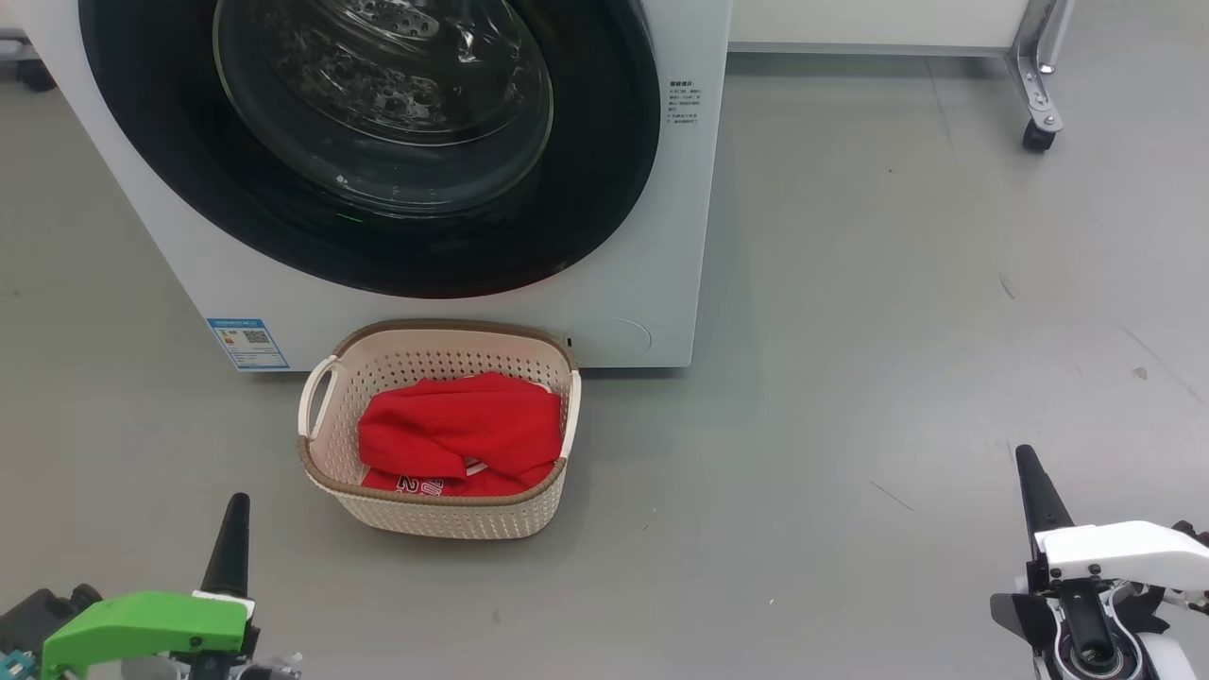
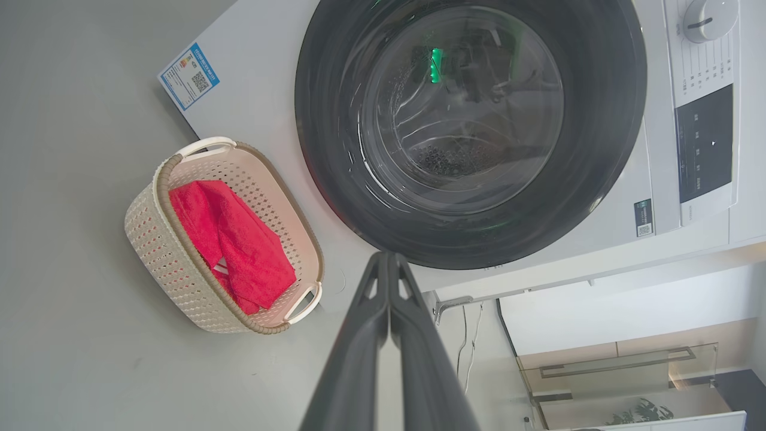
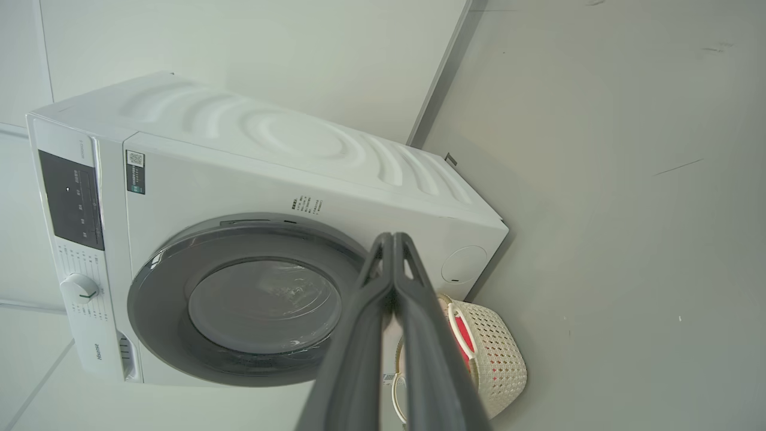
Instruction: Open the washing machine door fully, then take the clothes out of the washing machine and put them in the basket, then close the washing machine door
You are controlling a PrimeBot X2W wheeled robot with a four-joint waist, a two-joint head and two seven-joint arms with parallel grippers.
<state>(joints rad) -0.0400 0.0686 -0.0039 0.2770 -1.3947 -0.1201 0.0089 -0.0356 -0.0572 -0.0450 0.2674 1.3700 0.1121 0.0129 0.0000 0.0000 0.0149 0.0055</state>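
We record the washing machine [image 1: 652,283] standing on the grey floor [image 1: 897,378], far and left of centre in the head view. The washing machine door [image 1: 604,142] lies shut, flush against the white front, with the steel drum visible through the glass. The basket [image 1: 444,515] sits on the floor just in front of the machine's lower edge. The clothes [image 1: 453,430] lie bunched inside it, white lettering showing at the near side. The left hand [image 1: 234,515] is near left and the right hand [image 1: 1030,467] near right. Both are closed with fingers pressed together, gripping nothing, well apart from the basket.
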